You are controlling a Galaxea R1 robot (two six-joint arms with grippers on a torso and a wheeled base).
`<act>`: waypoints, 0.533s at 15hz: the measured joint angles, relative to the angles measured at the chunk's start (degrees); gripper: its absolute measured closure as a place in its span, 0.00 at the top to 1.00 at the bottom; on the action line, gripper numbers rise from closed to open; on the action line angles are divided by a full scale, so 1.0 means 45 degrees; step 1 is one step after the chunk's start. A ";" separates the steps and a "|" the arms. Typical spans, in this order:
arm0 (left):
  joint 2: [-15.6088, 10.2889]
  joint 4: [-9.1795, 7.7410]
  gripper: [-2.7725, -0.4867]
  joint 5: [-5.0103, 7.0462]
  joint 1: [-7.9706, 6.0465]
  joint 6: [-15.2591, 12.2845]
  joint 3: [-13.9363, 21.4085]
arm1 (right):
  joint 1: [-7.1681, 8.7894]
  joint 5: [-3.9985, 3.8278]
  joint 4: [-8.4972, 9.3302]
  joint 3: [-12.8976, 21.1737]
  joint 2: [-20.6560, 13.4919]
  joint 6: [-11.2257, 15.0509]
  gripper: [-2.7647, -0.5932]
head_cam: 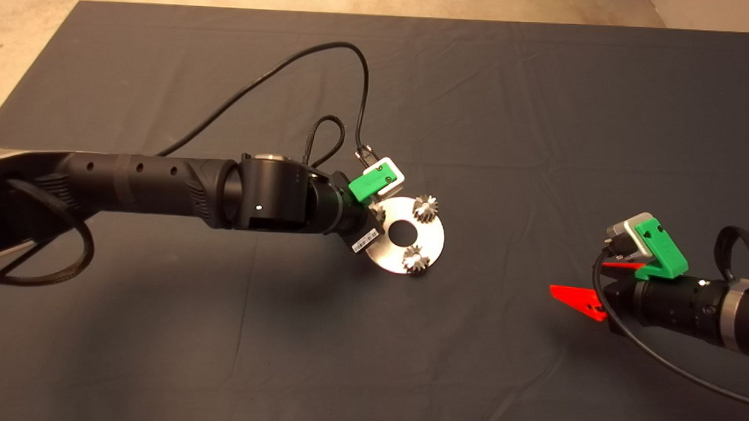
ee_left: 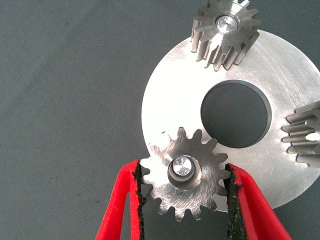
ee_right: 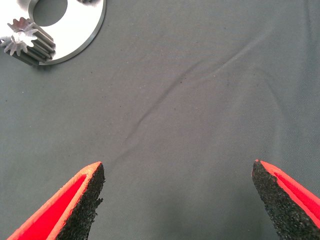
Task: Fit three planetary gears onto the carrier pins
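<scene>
The flat silver disc [head_cam: 433, 237] lies mid-mat, its carrier pins standing through the gears' centre holes. Two planetary gears [head_cam: 425, 207] [head_cam: 414, 259] sit on pins at its far and near right sides. A third gear [ee_left: 187, 172] sits over a pin [ee_left: 181, 167] at the disc's left edge. My left gripper [ee_left: 185, 167] is shut on it, both pads touching its teeth. In the head view the left wrist hides this gear. My right gripper [head_cam: 590, 281] hovers open over bare mat to the right of the disc [ee_right: 75, 30], holding nothing.
The dark mat [head_cam: 515, 116] covers the table, with pale floor showing beyond its far edge. Black cables loop above the left wrist [head_cam: 327, 134]. Another cable [head_cam: 656, 360] trails from the right arm.
</scene>
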 joint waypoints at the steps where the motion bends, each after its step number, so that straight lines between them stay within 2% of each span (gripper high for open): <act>1: 0.0053 0.0000 0.10 -0.0005 0.0000 -0.0005 0.0000 | 0.0000 0.0000 0.0000 0.0000 0.0000 -0.0005 0.74; 5: 0.0288 -0.0008 0.10 0.0111 0.0030 0.0000 -0.0257 | 0.0000 0.0006 0.0000 0.0000 -0.0005 -0.0001 0.74; 8: 0.0288 -0.0014 0.10 0.0087 0.0037 0.0000 -0.0276 | 0.0000 0.0005 0.0000 0.0000 -0.0005 0.0000 0.74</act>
